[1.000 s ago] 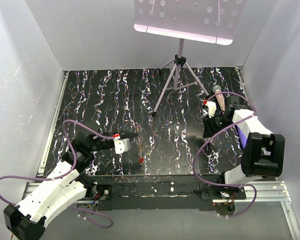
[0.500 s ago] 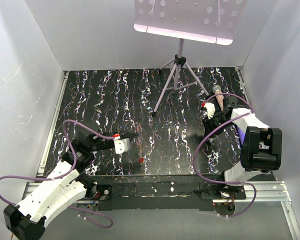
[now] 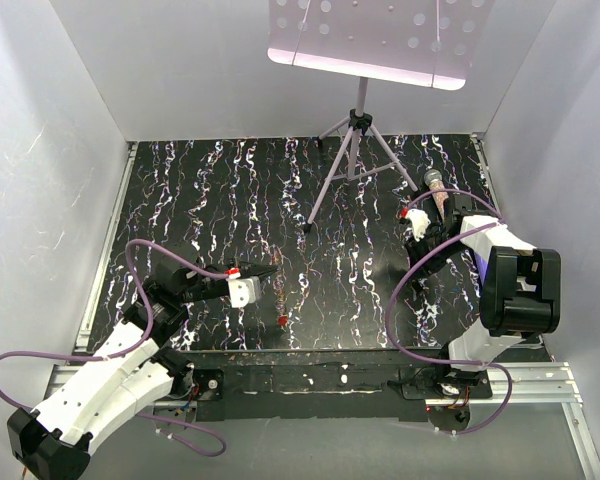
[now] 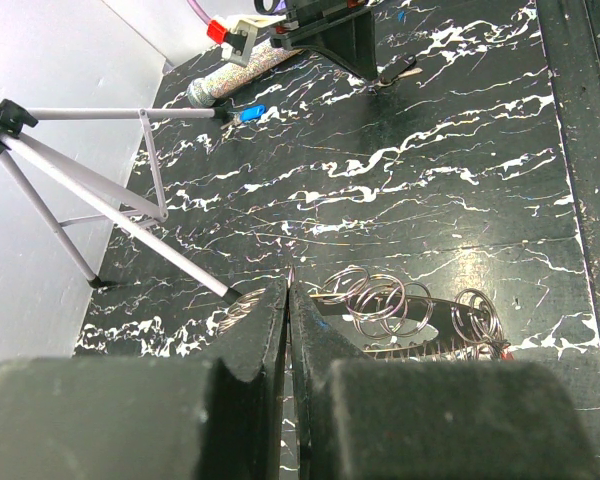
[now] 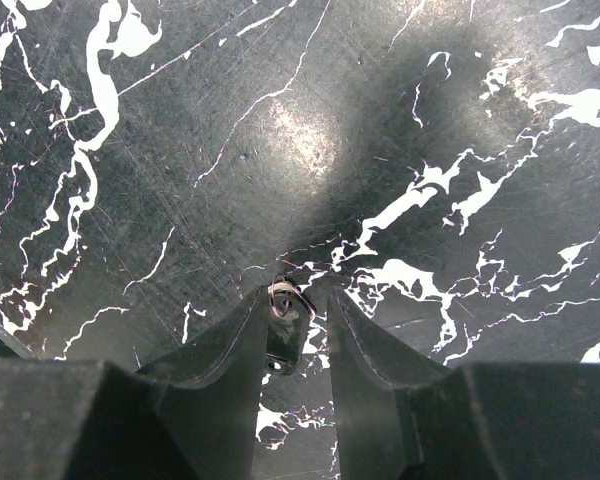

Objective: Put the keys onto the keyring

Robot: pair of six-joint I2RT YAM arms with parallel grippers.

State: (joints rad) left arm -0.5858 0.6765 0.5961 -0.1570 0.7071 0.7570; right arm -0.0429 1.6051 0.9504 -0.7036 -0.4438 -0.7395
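Observation:
The keyring (image 4: 385, 305) is a thin coiled wire with small loops and a red piece (image 3: 282, 321) at its end. It dangles from my left gripper (image 4: 288, 285), which is shut on the wire; from above, that gripper (image 3: 270, 270) hovers over the near left of the mat. At the right of the mat, my right gripper (image 5: 298, 292) points down, open, straddling a small dark key (image 5: 285, 340) with a little ring. The key rests against the left finger; the right finger stands apart from it. A blue-headed key (image 4: 252, 113) lies farther back.
A tripod (image 3: 348, 150) holding a perforated music-stand plate (image 3: 370, 35) stands at the back middle. A glittery microphone (image 3: 436, 190) lies just behind my right gripper. White walls close in the black marbled mat (image 3: 220, 200) on three sides.
My right gripper's jaws have narrowed around the key, and that arm has shifted slightly toward the back. The left arm and the hanging keyring have not moved.

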